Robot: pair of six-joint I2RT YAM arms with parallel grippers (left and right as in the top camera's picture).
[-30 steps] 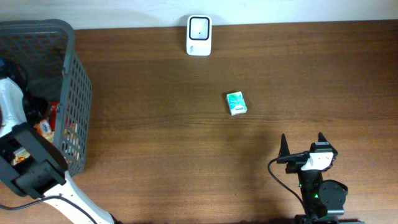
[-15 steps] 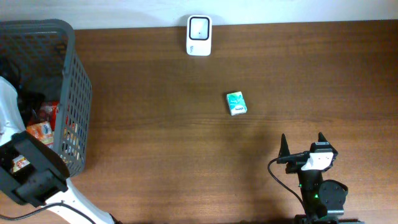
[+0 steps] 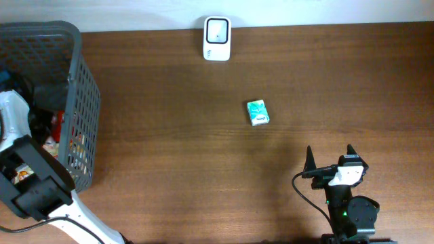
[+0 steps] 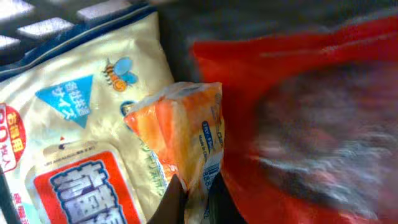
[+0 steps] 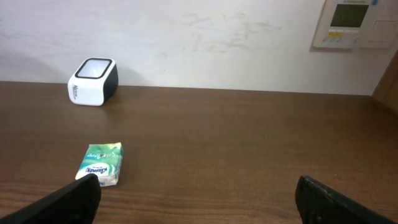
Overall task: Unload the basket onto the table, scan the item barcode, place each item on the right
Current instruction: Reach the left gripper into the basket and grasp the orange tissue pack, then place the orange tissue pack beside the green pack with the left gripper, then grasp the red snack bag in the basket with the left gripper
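Far left, in basket (image 3: 78,102): orange packet (image 4: 180,130) is pinched in closed left gripper (image 4: 189,202) | back edge: scanner (image 3: 217,38) is set | mid-table: green tissue pack (image 3: 258,112) is laid flat | front right: right gripper (image 3: 329,150) is held wide apart

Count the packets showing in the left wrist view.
3: a cream packet with a bee print at left, a small orange packet in the middle, its lower edge between the left fingers, and a red bag at right. Others may lie hidden underneath.
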